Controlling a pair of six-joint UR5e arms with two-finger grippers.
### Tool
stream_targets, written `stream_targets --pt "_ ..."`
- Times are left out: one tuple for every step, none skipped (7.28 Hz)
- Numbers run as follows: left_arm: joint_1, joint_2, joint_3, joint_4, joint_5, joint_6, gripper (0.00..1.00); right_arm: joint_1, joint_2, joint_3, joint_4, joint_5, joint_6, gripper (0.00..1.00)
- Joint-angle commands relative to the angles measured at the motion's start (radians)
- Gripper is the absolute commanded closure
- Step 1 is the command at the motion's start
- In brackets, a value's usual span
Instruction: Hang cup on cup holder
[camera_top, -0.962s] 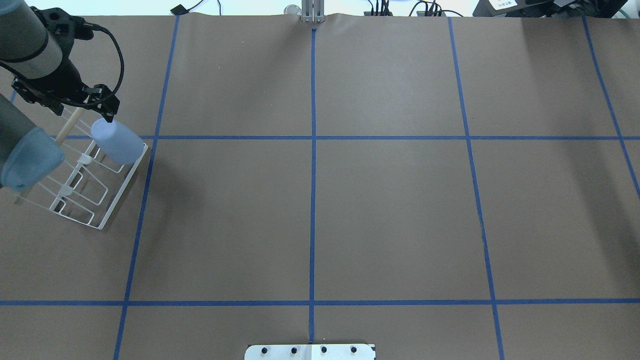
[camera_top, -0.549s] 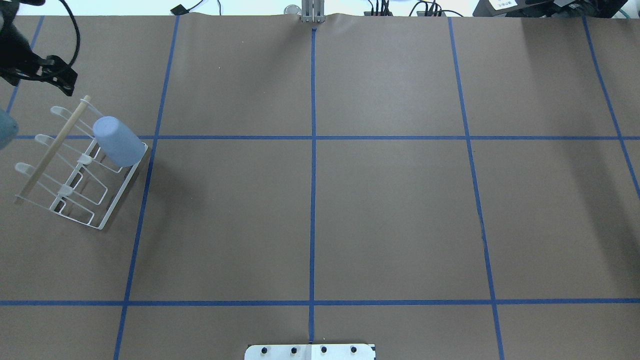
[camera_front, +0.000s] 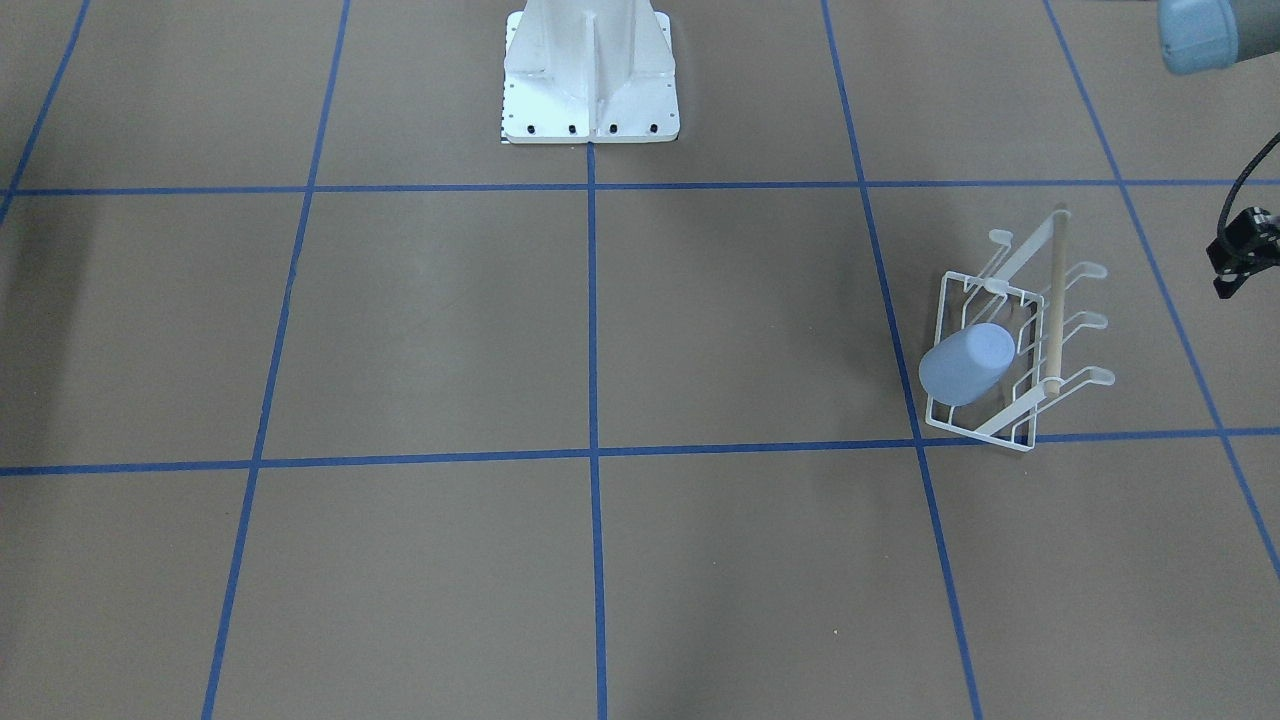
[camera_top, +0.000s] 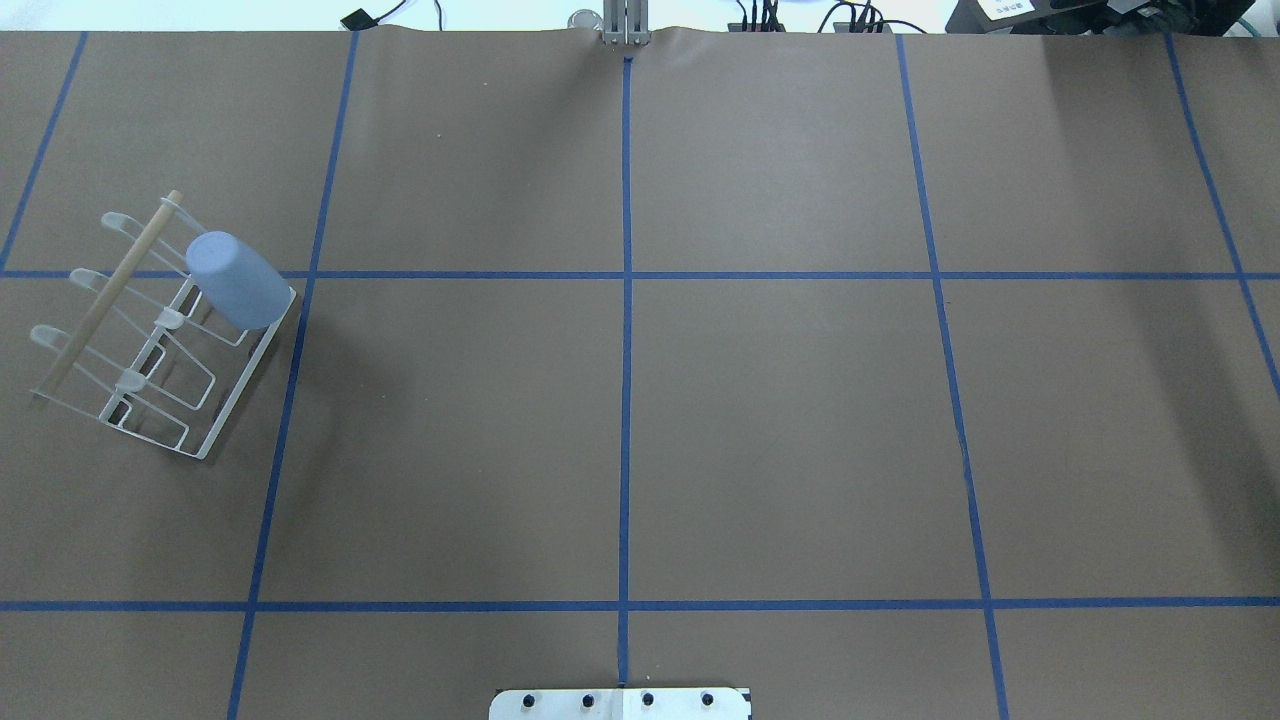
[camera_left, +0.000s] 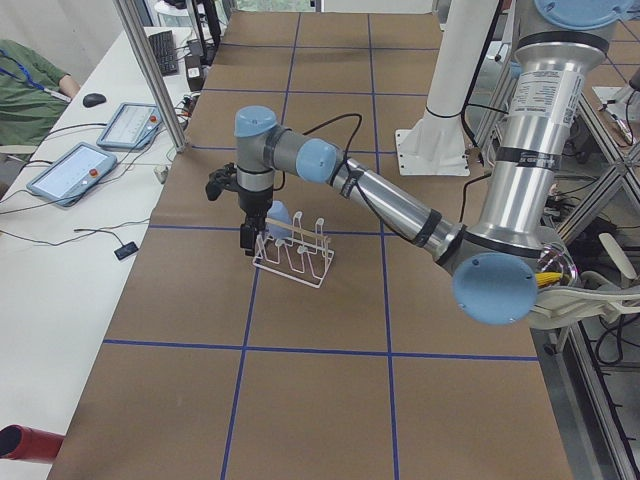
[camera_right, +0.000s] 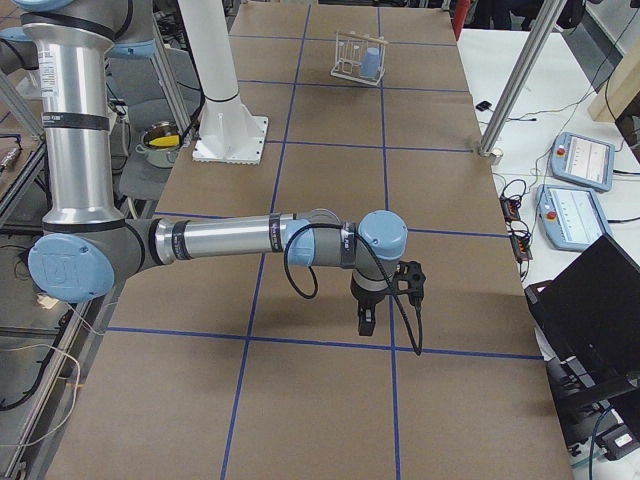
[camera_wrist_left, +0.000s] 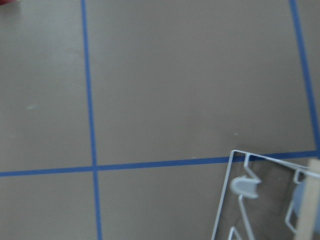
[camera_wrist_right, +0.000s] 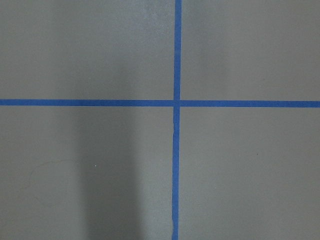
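Note:
The pale-blue cup (camera_top: 235, 281) sits tilted, bottom up, over a prong at the far end of the white wire cup holder (camera_top: 249, 375), whose wooden rod (camera_top: 105, 295) runs along its top. The front view shows the same cup (camera_front: 967, 362) on the cup holder (camera_front: 985, 437). My left gripper (camera_left: 247, 240) hangs just beside the cup holder, apart from the cup (camera_left: 280, 214); I cannot tell if it is open or shut. My right gripper (camera_right: 366, 322) points down over bare table far from the cup holder (camera_right: 350, 50), open. The left wrist view catches only a corner of the cup holder (camera_wrist_left: 225, 200).
Brown paper with blue tape lines (camera_top: 625, 300) covers the table. The white robot base plate (camera_top: 620, 703) lies at the near edge. Beyond the table's far side stand a metal post (camera_left: 150, 70), tablets (camera_left: 70, 170), teach pendants (camera_right: 580, 160) and a laptop (camera_right: 590, 300).
My left arm has pulled away from the cup to the left and has left the overhead view. The cup stays on the cup holder, unmoved.

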Motion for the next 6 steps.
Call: stream_targets --pt "-0.109 0.111 0.085 -0.13 -0.148 0.087 0.01 0.0 0.002 -0.007 0.001 -0.002 0.002 0.0" --pt "-0.174 0.112 0.12 -0.133 -0.241 0.105 0.01 0.001 0.004 -0.007 0.0 -0.004 0.002 0.0" --pt "-0.214 0.122 0.121 -0.132 -0.246 0.124 0.01 0.003 0.003 -0.007 0.0 -0.004 0.002 0.0" --pt "-0.246 0.122 0.116 -0.121 -0.246 0.122 0.01 0.012 -0.002 -0.007 -0.002 -0.004 0.002 0.0" --pt "-0.251 0.134 0.122 -0.132 -0.245 0.124 0.01 0.013 -0.001 -0.01 -0.002 -0.004 0.002 0.0" --pt "-0.25 0.139 0.154 -0.135 -0.245 0.125 0.01 0.015 -0.002 -0.021 -0.002 -0.002 0.002 0.0"
